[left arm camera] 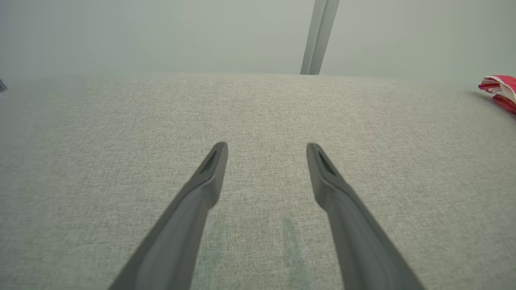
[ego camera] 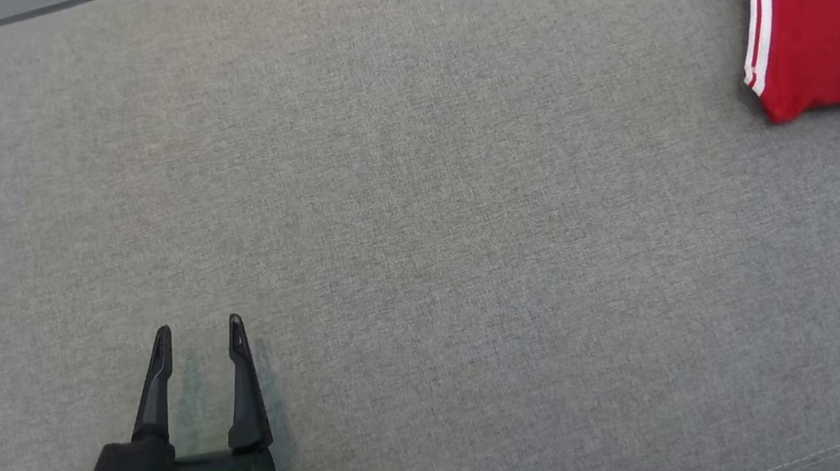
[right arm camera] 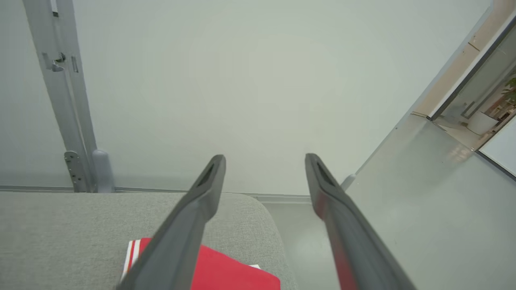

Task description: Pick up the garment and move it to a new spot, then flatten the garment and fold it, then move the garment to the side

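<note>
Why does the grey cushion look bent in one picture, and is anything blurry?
Left wrist view: the wide lens bows the far edge of the cushion, and the left claw blurs near the bottom. Head view: even light, sharp weave, soft shadow beside the red shirt.

Bright even light, soft shadow beside garment [ego camera: 830,2], wrist views bowed at edges

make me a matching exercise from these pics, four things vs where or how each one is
1 folded red garment with white-striped trim
2 left claw
3 right claw
4 grey metal post

A open over bare grey fabric surface
B upright against the wall
C lying at the surface's right end
D open above the garment

Pairs: 1-C, 2-A, 3-D, 4-B
</note>
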### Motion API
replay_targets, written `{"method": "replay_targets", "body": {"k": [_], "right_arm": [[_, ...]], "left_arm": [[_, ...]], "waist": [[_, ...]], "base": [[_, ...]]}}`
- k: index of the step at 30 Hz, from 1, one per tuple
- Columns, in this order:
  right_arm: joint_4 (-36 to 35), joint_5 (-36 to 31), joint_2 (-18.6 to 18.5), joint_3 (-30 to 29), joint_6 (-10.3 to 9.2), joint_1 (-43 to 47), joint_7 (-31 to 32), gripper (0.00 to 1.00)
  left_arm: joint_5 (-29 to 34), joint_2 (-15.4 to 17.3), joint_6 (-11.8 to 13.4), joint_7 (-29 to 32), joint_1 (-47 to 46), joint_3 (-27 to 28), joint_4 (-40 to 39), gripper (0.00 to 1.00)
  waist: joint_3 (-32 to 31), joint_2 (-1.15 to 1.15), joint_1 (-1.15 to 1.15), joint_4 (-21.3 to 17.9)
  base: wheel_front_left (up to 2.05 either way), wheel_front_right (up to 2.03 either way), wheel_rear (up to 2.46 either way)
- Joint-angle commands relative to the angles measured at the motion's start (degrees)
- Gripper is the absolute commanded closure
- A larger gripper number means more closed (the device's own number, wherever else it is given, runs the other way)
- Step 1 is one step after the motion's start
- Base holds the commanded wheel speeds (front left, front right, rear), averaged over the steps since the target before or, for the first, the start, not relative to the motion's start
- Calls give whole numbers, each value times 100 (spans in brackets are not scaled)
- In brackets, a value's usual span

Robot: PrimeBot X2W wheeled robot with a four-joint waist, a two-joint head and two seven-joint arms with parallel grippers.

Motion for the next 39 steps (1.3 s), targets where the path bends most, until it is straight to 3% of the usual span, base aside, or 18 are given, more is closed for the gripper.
{"method": "replay_targets", "body": {"k": [1, 7, 12, 17, 24, 28, 39], "right_arm": [[-60, 102, 31, 72, -5, 135, -190, 0], [-645, 533, 254, 488, -5, 998, -1059, 0], [-1143, 604, 752, 466, -5, 2385, -1767, 0], [-1446, 478, 1642, 310, -5, 3862, -2403, 0], [-1247, -39, 2688, 269, -6, 5053, -2842, 0], [-1369, -302, 2994, 217, -6, 5465, -2853, 0], [-1648, -630, 3231, 52, -6, 5655, -2857, 0]], "left_arm": [[-18, 16, 28, -15, 84, 24, -21, 0], [-148, 16, 97, -14, 417, 81, -145, 0], [-328, 17, 220, -14, 821, 184, -12, 0], [-331, 16, 302, -14, 1151, 473, 26, 0], [-266, 15, 142, -14, 1299, 729, 174, 0], [-277, 16, 93, -14, 1201, 859, 341, 0], [-299, 16, -25, -14, 1084, 978, 577, 0]], "waist": [[-274, 0, 0, 31], [-940, 0, 0, 127], [-1639, 0, 0, 244], [-1993, 0, 0, 230], [-2143, 0, 0, 244], [-2160, 0, 0, 312], [-2147, 0, 0, 389]], "base": [[0, 0, 0], [0, 0, 0], [0, 0, 0], [0, 0, 0], [0, 0, 0], [0, 0, 0], [0, 0, 0]]}}
